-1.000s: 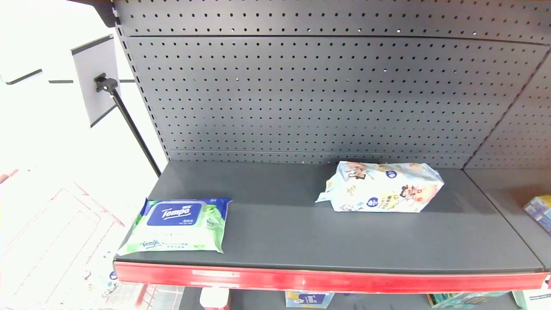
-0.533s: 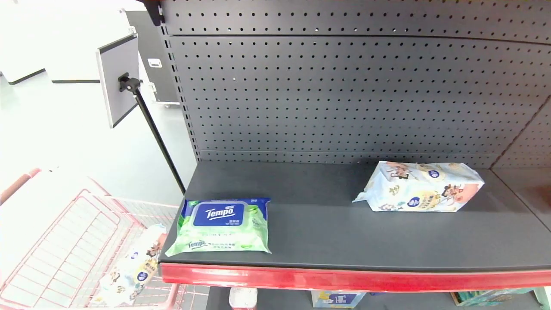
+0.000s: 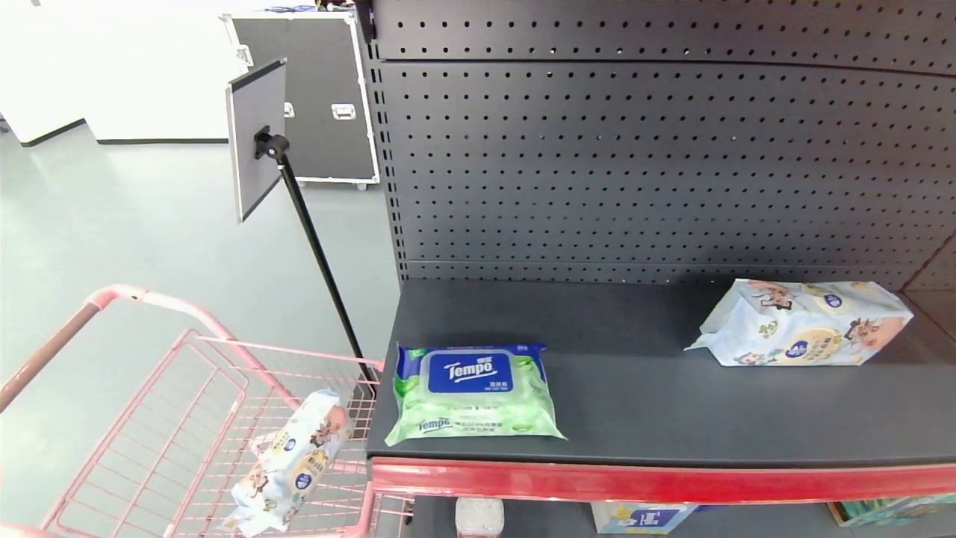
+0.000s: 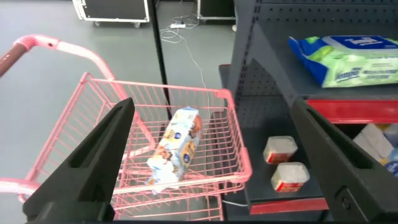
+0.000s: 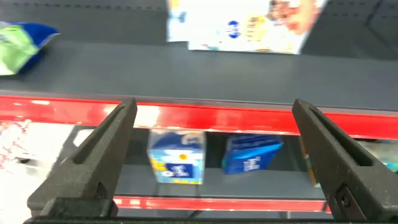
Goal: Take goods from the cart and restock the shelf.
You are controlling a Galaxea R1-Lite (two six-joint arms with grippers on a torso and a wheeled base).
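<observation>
My head camera and both arms moved over the last second. They shifted left, so the pink cart (image 3: 187, 351) now shows at the near left next to the shelf (image 3: 672, 403). The goods themselves didn't budge.

One cartoon-print pack (image 3: 291, 459) is in the cart, lying tilted in the middle of the basket, close to the shelf's left end. A second cartoon-print pack (image 3: 803, 323) lies on its side far back on the right of the shelf, near the pegboard. The green wipes pack (image 3: 472, 396) lies flat at the near left of the shelf, just behind the red front edge.

My left jaws are spread wide with nothing in them, hanging above and on the near side of the cart, roughly lined up with the pack inside. My right jaws are spread wide and empty too, sitting low in front of the red edge. A white-and-blue box (image 5: 177, 155) and a blue box (image 5: 252, 155) stand on the lower shelf beyond them.
</observation>
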